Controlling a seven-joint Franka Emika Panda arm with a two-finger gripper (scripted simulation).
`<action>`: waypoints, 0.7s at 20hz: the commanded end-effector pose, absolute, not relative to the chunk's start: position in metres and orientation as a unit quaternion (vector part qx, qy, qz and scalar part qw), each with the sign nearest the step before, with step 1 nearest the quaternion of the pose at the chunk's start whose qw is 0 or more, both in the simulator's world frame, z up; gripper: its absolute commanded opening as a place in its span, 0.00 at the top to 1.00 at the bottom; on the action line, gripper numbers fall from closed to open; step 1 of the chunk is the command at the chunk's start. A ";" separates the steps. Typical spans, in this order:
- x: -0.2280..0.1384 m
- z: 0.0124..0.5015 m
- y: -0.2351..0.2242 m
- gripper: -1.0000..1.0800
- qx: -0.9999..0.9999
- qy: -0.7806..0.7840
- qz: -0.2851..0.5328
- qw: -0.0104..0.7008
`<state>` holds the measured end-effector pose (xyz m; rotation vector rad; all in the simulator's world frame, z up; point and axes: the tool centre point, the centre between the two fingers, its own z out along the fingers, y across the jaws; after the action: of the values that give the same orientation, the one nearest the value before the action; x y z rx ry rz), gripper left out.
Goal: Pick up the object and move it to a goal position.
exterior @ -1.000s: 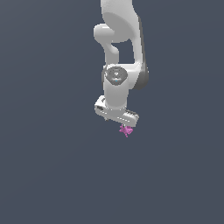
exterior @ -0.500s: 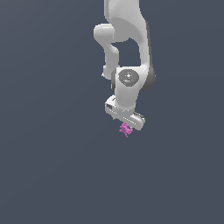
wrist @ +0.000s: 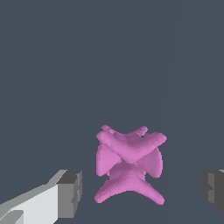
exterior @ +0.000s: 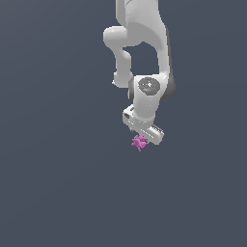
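The object (exterior: 139,142) is a small magenta-pink lumpy thing with spiky arms, lying on the dark grey floor. In the exterior view my white gripper (exterior: 144,135) is right over it, and its fingers do not show clearly there. In the wrist view the object (wrist: 130,168) sits between my two grey fingertips (wrist: 70,192), with a clear gap on each side. The gripper (wrist: 142,192) is open and touches nothing that I can see.
Around the object there is only a plain dark grey floor (exterior: 58,193). The white arm (exterior: 144,43) rises toward the top of the exterior view.
The gripper has shifted toward the exterior view's right and a little lower, ending over the object. The object has not visibly moved.
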<state>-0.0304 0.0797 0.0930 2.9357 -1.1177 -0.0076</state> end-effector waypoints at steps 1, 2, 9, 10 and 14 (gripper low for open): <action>-0.031 0.092 0.083 0.04 0.931 -0.365 -0.001 0.000; -0.032 0.091 0.084 0.04 0.930 -0.367 -0.001 0.000; -0.032 0.089 0.085 0.04 0.930 -0.369 0.000 0.000; -0.032 0.088 0.085 0.04 0.930 -0.369 0.000 0.000; -0.032 0.074 0.085 0.04 0.929 -0.369 0.000 0.000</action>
<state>-0.0319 0.0849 0.0803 2.9205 -1.1593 0.0005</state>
